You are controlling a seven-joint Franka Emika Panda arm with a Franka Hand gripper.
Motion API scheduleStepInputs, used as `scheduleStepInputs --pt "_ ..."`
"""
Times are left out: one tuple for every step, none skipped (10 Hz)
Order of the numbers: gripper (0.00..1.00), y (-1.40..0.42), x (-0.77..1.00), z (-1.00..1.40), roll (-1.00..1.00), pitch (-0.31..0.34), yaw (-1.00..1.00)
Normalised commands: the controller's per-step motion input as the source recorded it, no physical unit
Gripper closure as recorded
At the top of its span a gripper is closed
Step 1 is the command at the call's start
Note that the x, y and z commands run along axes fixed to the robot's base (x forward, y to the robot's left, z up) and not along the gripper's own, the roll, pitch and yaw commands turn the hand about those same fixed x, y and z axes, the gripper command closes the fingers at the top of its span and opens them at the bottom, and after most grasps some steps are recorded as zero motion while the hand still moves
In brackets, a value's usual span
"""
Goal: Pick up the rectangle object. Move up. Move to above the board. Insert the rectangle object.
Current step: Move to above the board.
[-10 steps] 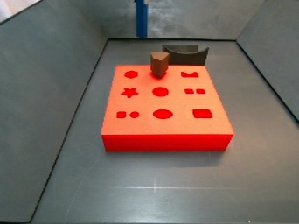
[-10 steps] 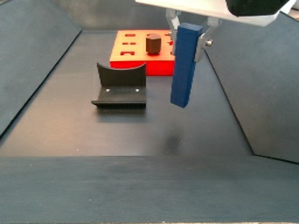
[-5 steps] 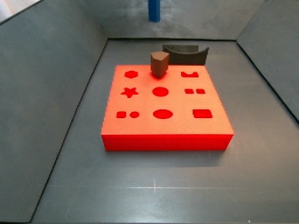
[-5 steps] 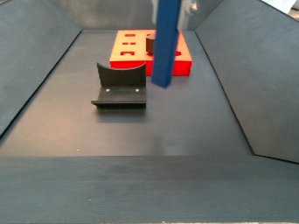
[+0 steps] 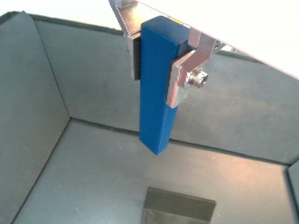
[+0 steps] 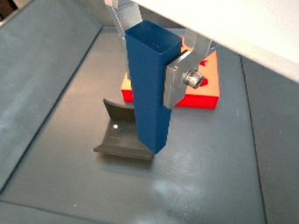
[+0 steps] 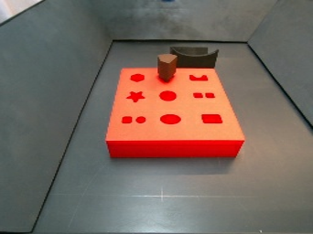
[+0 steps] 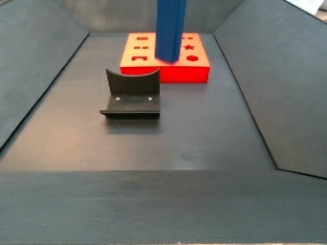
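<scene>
The rectangle object (image 5: 156,87), a slim blue bar, hangs upright, and my gripper (image 5: 159,51) is shut on its upper part. Both wrist views show a silver finger (image 6: 177,77) pressed flat on either side of the bar (image 6: 149,87). In a side view only the bar's lower part (image 8: 169,29) shows, coming down from the top edge in front of the board (image 8: 194,69); the gripper itself is out of frame there. The red-orange board (image 7: 171,114) with its darker cut-outs lies flat on the floor. The rectangular cut-out (image 7: 210,118) is unoccupied.
A brown peg (image 7: 167,66) stands in the board's far side. The dark fixture (image 8: 132,93) (image 7: 193,55) sits on the floor beside the board, also seen under the bar in a wrist view (image 6: 117,140) and behind the board. Grey sloping walls (image 7: 73,55) enclose the floor.
The gripper has carried the bar upward and toward the board. It has left one side view through the top edge; in the other only its lower part remains.
</scene>
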Motion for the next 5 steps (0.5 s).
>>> scheduleStepInputs --pt "1.0 -1.0 -0.1 0.12 0.01 0.278 1.0" --pt "1.0 -1.0 -0.1 0.11 0.02 0.272 1.0" --pt "1.0 -1.0 -0.11 0.12 0.03 0.264 1.0" --pt "1.0 -1.0 -0.11 0.12 0.01 0.257 1.0" --pt "1.0 -1.0 -0.1 0.12 0.02 0.248 1.0"
